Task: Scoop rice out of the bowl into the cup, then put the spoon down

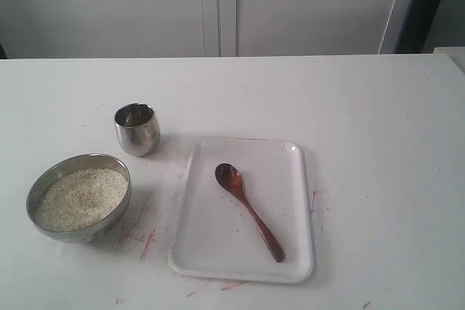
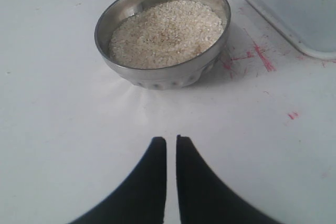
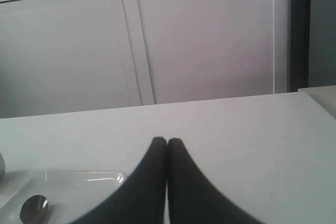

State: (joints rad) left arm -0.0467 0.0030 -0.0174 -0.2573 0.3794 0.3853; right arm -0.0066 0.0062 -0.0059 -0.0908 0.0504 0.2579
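The wide grey metal bowl [image 1: 76,235] stands at the front left, filled with off-white rice [image 1: 81,197]. Behind it is the small shiny steel cup [image 1: 136,129]. The dark wooden spoon [image 1: 248,210] lies on a white tray [image 1: 280,179], its oval bowl pointing toward the cup. Neither gripper shows in the exterior view. In the left wrist view my left gripper [image 2: 171,140] is slightly open and empty over bare table, a short way from the bowl [image 2: 157,77] and rice [image 2: 165,32]. My right gripper [image 3: 167,141] is shut and empty, beside the tray [image 3: 79,182] and the spoon's tip [image 3: 34,209].
Red marker streaks [image 1: 149,241] mark the white table between bowl and tray. White cabinet doors [image 1: 218,5] stand behind the table's far edge. The tray's corner [image 2: 294,14] shows beyond the bowl in the left wrist view.
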